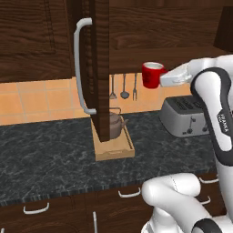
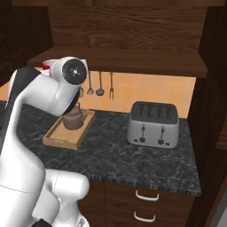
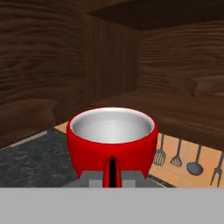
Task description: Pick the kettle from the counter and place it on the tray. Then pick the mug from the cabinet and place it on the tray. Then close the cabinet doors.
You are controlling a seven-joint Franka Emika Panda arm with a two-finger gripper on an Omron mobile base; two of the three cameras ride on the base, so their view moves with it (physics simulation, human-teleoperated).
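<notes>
We count one mug, bright red with a white inside, and it hangs in the air in front of the cabinet, just past the lower shelf edge, above the tabletop. The tool is clenched on the mug at its handle side; in the hand view the mug sits upright with its mouth facing up and its handle pointing straight back at the camera between the fingers. Its axis runs vertical, no tilt that we can see.

One kettle, brownish-grey, stands upright on the one tray, wire handle arched over the top. From the left base view the open cabinet door covers part of the kettle. From the right base view the kettle sits toward the far half of the tray, spout to the right. The tray's long axis runs from the tabletop's front toward the tiled wall.

We count one silver toaster to the right of the tray, well apart from it. Four utensils hang on the wall behind. One long curved silver bar handle shows on the open door.
</notes>
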